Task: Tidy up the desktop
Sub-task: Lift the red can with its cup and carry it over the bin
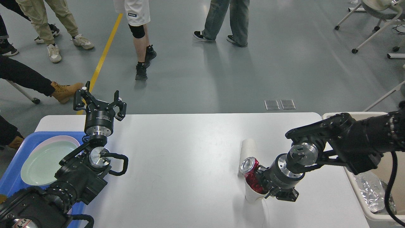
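Observation:
The white desktop fills the lower half of the head view. At its right stands a dented red can, tilted in the mouth of a white paper cup. A second white cup lies just behind it. My right gripper comes in from the right and sits tight against the can's right side. Its dark fingers merge with the can, closed on it. My left gripper is raised over the far left edge of the desktop, open and holding nothing.
A blue tray holding a pale green plate sits at the left edge. A beige bin with crumpled foil stands off the right edge. Several people walk or stand on the grey floor beyond.

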Controlling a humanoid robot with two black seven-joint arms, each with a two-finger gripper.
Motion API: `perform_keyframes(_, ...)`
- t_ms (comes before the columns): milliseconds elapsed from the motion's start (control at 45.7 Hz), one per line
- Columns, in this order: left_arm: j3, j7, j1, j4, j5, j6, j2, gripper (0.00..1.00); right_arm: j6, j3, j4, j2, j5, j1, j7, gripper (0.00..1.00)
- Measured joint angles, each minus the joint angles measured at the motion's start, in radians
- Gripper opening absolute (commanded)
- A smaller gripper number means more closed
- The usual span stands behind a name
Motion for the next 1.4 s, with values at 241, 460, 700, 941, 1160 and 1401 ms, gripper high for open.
perform_keyframes(241,0.0,0.0,0.0,0.0,0.0,0.0,0.0,0.96,0.097,-0.017,0.034,-0.102,-0.002,0.096,-0.054,0.0)
perform_keyframes(460,0.0,0.0,0.0,0.0,0.0,0.0,0.0,0.96,0.25,-0.116,0.053,-0.226,-0.04,0.331,-0.176,0.0)
perform_keyframes(700,0.0,0.0,0.0,0.0,0.0,0.0,0.0,0.96,0.42,-0.364,0.049,-0.251,-0.103,0.658,-0.218,0.0)
perform_keyframes(941,0.0,0.0,0.0,0.0,0.0,0.0,0.0,0.96,0.559,-0.466,0.047,-0.25,-0.164,0.852,-0.227,0.0)
perform_keyframes(1160,0.0,0.0,0.0,0.0,0.0,0.0,0.0,0.96,0.604,-0.471,0.046,-0.244,-0.199,0.888,-0.237,0.0)
perform_keyframes(1401,0.0,0.0,0.0,0.0,0.0,0.0,0.0,0.96,0.538,-0.508,-0.102,-0.277,-0.367,0.714,-0.231,0.0)
